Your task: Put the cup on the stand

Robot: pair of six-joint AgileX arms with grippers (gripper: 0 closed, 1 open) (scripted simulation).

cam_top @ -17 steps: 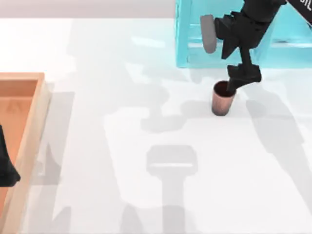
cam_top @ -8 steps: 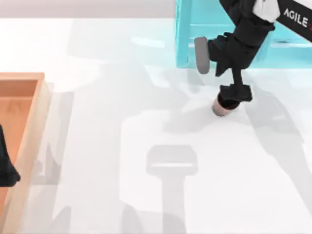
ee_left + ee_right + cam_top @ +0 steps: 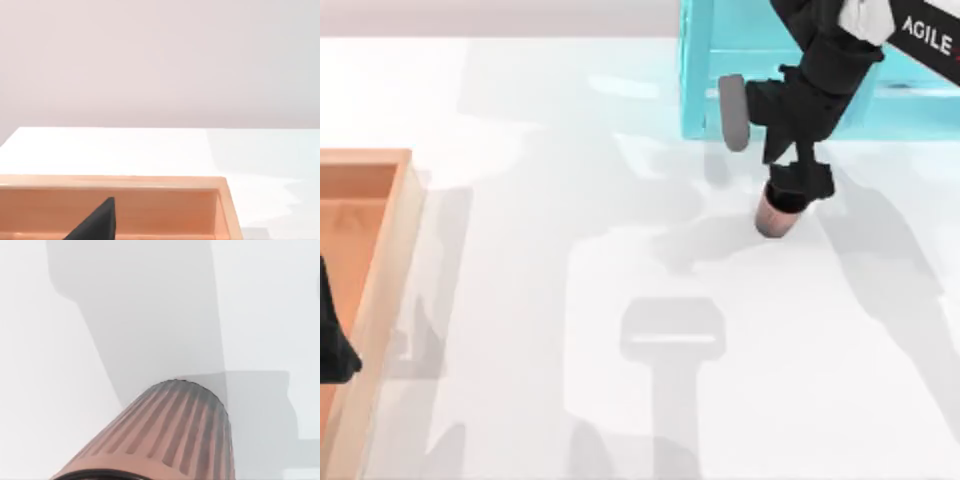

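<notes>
— Where is the right arm?

— I'm reaching it down from the far right; the right gripper is sitting over the one cup, apparently closed on its rim.

— And the rest?

— One stand just behind; one wooden box, left, holding my parked left gripper, jaws unclear.

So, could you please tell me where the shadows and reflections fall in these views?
Top view: grey arm shadows spread across the white table, one just left of the cup under the right gripper; the stand looks glossy. Right wrist view: a broad shadow runs behind the ribbed cup. Left wrist view: soft shading on the table beside the wooden box.
</notes>
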